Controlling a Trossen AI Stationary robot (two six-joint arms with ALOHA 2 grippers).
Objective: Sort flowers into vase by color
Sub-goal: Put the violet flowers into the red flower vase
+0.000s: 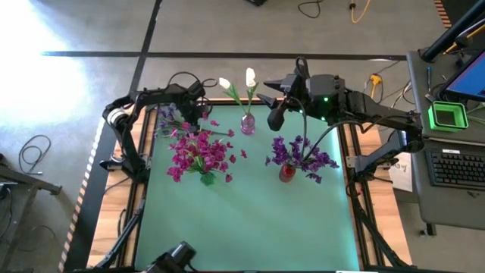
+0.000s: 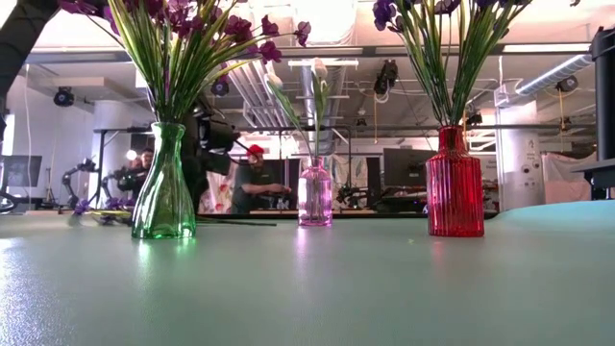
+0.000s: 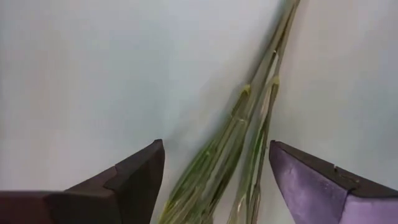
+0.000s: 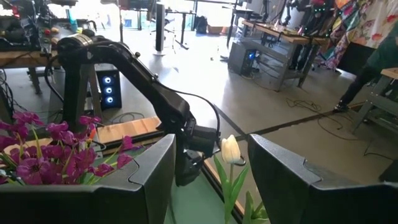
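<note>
- Down at the far left corner of the green mat, the left gripper (image 3: 214, 180) has its fingers (image 3: 134, 180) spread wide on either side of a bundle of green stems (image 3: 249, 130) lying flat, touching neither finger.
- Those stems run lengthwise straight away from the wrist, between the two fingers; loose purple blooms (image 1: 168, 121) lie on the mat there.
- The right gripper (image 4: 208, 174) hangs raised near the far edge with its fingers parted, empty, facing a white bud (image 4: 231, 149).
- White buds (image 1: 250, 77) stand upright in the small pink vase (image 1: 248, 123).
- Magenta flowers (image 1: 198, 152) fill the green vase (image 2: 164, 192), stems fanning upward.
- Purple flowers (image 1: 299, 155) stand in the red vase (image 2: 455, 183).
</note>
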